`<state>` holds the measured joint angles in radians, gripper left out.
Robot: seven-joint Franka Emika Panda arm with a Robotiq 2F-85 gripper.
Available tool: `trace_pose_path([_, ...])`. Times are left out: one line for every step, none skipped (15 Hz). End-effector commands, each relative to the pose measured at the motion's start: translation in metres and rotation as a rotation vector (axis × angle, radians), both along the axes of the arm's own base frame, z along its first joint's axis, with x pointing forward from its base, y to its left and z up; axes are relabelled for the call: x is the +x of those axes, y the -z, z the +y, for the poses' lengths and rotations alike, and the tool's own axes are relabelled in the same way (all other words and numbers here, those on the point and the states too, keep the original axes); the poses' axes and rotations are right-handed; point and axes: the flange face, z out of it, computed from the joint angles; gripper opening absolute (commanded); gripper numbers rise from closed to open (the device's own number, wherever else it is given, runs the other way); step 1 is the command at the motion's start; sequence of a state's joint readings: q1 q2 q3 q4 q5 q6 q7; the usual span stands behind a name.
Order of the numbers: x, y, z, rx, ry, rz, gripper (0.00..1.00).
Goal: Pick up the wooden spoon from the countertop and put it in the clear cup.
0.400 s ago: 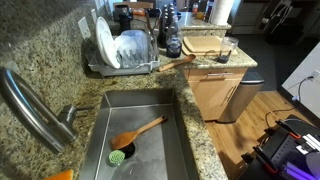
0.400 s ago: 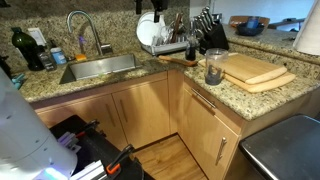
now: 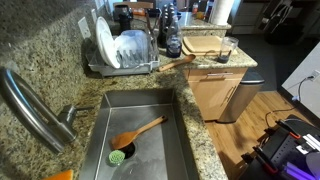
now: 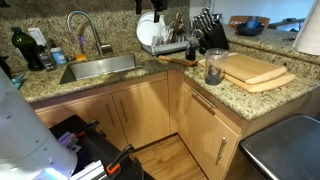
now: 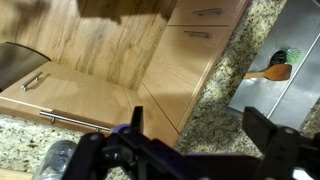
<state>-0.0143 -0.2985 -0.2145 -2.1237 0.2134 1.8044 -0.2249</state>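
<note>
One wooden spoon [image 3: 180, 62] on countertop [image 3: 214, 76], apparently far from end effector [image 5: 195, 140]

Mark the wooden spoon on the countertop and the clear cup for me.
wooden spoon [image 3: 178, 63], in an exterior view, around its mid-length.
clear cup [image 4: 214, 68], in an exterior view, on its side wall.

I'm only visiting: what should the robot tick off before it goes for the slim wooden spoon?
1. Jaws of the gripper apart, nothing held: ok.
2. Slim wooden spoon lying free on the countertop near the dish rack: ok.
3. The clear cup upright: ok.
4. Cup empty: cannot tell.
5. Gripper over the spoon: not ok; the wrist view shows cabinet doors, not that spoon.
</note>
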Motion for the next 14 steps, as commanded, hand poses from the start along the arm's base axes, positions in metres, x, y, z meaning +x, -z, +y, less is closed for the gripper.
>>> trace_pose_path([0.052,0.012,0.018,0.069,0.133,-0.029,1.0])
trace_pose_path([0.057,0.015,0.024,0.069,0.135,-0.016,1.0])
trace_pose_path([0.055,0.018,0.027,0.072,0.135,0.005,1.0])
trace_pose_path([0.049,0.021,0.023,0.06,0.138,0.021,1.0])
trace_pose_path([0.0,0.0,0.0,0.0,0.0,0.001,1.0])
trace_pose_path([0.0,0.0,0.0,0.0,0.0,0.001,1.0])
trace_pose_path([0.0,0.0,0.0,0.0,0.0,0.001,1.0])
trace_pose_path([0.0,0.0,0.0,0.0,0.0,0.001,1.0])
trace_pose_path([0.0,0.0,0.0,0.0,0.0,0.001,1.0])
trace_pose_path([0.0,0.0,0.0,0.0,0.0,0.001,1.0])
trace_pose_path([0.0,0.0,0.0,0.0,0.0,0.001,1.0])
trace_pose_path([0.003,-0.001,0.001,0.013,0.02,-0.008,1.0])
trace_pose_path([0.022,0.001,0.007,0.032,0.139,-0.045,1.0])
trace_pose_path([0.035,0.003,0.017,0.068,0.203,-0.068,1.0])
